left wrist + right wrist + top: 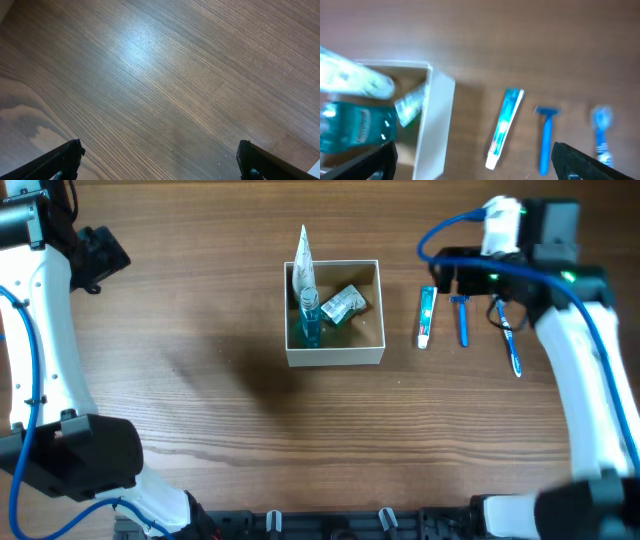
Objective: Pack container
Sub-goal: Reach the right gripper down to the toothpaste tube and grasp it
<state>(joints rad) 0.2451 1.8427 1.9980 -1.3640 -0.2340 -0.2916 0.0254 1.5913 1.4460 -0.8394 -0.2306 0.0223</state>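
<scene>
The container [335, 356] is a white-walled open box at the table's middle; it also shows in the right wrist view [437, 120]. In it stand a teal bottle [309, 320], a tall white tube [303, 265] and a small green packet [343, 306]. To its right lie a toothpaste tube [426, 317], a blue razor [461, 320] and a blue toothbrush [509, 340]. My right gripper [475, 162] is open and empty above the toothpaste tube [504, 127], with the razor [546, 135] and toothbrush [602, 130] beside it. My left gripper [160, 160] is open and empty over bare wood at the far left.
The wooden table [200, 400] stretches around the box. The left arm's base [80, 455] stands at the front left and the right arm's base [560, 510] at the front right.
</scene>
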